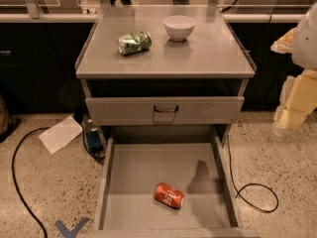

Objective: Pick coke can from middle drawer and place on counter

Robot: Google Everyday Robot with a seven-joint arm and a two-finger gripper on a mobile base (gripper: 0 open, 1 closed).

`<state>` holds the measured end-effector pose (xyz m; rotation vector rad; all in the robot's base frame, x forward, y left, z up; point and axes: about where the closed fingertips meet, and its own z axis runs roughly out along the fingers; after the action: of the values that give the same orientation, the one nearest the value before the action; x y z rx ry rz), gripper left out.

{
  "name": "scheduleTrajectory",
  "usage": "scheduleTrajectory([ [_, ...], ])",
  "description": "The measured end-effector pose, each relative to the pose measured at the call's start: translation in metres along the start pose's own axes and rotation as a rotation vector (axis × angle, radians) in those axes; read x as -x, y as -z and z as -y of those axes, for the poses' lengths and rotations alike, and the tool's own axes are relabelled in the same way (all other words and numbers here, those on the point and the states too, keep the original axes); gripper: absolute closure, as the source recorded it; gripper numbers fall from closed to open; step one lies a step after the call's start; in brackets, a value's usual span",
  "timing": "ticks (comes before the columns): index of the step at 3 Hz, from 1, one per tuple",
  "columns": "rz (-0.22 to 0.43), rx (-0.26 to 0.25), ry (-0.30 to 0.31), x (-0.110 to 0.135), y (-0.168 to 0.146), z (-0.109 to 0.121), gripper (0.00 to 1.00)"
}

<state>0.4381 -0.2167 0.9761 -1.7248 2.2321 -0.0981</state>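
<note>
The coke can (169,196), red with white lettering, lies on its side on the floor of the open middle drawer (138,172), near the front and slightly right of centre. The counter (208,53) is the flat grey cabinet top above. My gripper (290,114) shows as a pale cream shape at the right edge, off to the right of the cabinet. It is well above and to the right of the can and touches nothing. A shadow falls on the drawer floor just right of the can.
A green-and-white can (134,42) lies on its side on the counter, with a white bowl (179,27) behind it to the right. A closed drawer front with a dark handle (165,110) sits above the open drawer. Cables (252,192), a paper sheet (60,134) and a blue tape mark (69,228) lie on the floor.
</note>
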Motion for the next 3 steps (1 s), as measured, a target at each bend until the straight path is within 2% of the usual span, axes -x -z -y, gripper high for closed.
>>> scheduleTrajectory([
  [2, 0.015, 0.003, -0.001, 0.002, -0.005, -0.002, 0.0],
  [3, 0.053, 0.019, -0.011, 0.006, -0.038, -0.014, 0.0],
])
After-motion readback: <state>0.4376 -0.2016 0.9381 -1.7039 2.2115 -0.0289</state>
